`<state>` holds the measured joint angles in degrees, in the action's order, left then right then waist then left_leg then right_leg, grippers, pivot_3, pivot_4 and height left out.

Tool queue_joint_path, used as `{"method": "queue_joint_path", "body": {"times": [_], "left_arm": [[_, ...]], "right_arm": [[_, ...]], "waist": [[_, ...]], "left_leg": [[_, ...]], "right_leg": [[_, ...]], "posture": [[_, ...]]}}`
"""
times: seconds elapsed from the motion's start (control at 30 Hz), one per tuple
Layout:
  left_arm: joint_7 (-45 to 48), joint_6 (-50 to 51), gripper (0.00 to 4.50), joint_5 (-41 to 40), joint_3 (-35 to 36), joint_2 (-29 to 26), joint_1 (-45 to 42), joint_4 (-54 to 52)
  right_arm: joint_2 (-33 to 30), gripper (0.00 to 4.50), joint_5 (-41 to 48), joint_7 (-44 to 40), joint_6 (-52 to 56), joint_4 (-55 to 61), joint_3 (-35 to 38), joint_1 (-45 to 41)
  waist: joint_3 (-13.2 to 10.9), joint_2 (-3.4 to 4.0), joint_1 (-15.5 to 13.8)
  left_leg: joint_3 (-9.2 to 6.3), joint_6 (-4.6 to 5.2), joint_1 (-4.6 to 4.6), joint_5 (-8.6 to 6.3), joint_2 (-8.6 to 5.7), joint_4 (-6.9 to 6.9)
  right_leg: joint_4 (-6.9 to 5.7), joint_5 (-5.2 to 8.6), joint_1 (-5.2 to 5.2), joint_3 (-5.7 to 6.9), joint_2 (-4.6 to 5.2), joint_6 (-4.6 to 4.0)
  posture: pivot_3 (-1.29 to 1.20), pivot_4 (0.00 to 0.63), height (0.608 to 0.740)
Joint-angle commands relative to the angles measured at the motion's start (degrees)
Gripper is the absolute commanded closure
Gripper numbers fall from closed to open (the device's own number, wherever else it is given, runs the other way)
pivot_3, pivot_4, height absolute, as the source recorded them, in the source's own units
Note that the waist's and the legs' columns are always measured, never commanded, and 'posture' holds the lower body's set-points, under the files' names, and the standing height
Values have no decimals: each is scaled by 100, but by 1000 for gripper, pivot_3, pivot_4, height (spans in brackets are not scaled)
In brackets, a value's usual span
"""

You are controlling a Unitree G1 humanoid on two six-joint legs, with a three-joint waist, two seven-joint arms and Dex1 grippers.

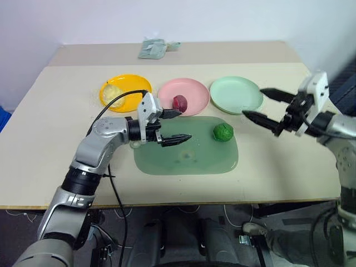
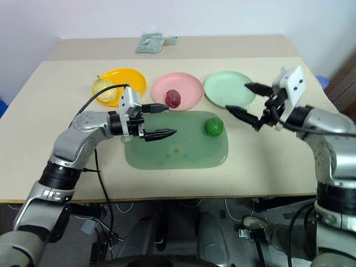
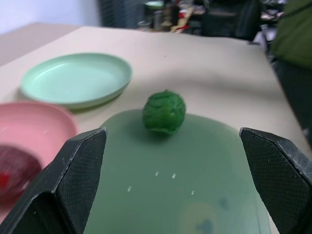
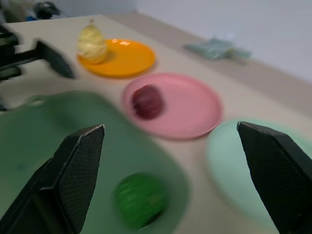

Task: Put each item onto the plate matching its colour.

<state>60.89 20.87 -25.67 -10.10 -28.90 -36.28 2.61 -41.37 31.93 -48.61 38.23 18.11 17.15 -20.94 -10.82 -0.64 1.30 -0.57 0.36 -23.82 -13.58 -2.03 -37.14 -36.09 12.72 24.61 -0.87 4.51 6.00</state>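
A bumpy green ball [image 1: 223, 132] lies on the right part of the green mat [image 1: 186, 156]. The dark red item [image 1: 179, 102] rests on the pink plate [image 1: 196, 92]. On the orange-yellow plate [image 1: 135, 85] sits the pale yellow pear [image 1: 113, 91]. The mint green plate [image 1: 236, 93] holds nothing. My left gripper [image 1: 174, 127] is open over the mat's left half, pointing toward the ball [image 3: 164, 112]. To the right of the mint plate, my right gripper [image 1: 262, 105] hovers open above the table, empty.
A folded grey-green cloth [image 1: 153, 49] lies at the table's far edge. A black cable [image 1: 114, 189] runs along my left arm and hangs off the front edge. The green mat has a small tab [image 1: 135, 144] at its left.
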Motion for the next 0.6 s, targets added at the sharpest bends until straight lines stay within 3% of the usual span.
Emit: {"method": "queue_joint_path", "body": {"times": [0.03,0.17,0.3,0.6], "left_arm": [[535,-128,0,-336,661,-564,533,-375],[1015,-31,0,-835,1290,-1140,1419,-936],[1306,456,0,-1609,2306,-1885,2909,-2149],[476,857,0,-2072,3286,-1989,4161,-3511]], "right_arm": [[358,60,193,420,62,530,-258,1],[611,60,24,541,-101,409,-664,-103],[713,60,-353,405,-480,-445,-1124,-295],[823,60,-967,-20,-1145,-2472,-1672,-773]], "waist": [[0,0,14],[-3,-2,31],[-2,-7,-68],[-1,-6,-138]], "left_leg": [[0,0,3,0,3,2],[1,0,5,-1,6,7],[3,5,0,-5,2,2],[9,6,-7,-7,1,10]], "right_leg": [[0,0,0,-3,1,-1],[2,4,1,-4,8,-4],[19,15,-5,-9,27,-25],[62,16,-19,5,53,-31]], "posture": [[0,150,740],[0,150,740],[0,150,740],[0,150,740]]}}
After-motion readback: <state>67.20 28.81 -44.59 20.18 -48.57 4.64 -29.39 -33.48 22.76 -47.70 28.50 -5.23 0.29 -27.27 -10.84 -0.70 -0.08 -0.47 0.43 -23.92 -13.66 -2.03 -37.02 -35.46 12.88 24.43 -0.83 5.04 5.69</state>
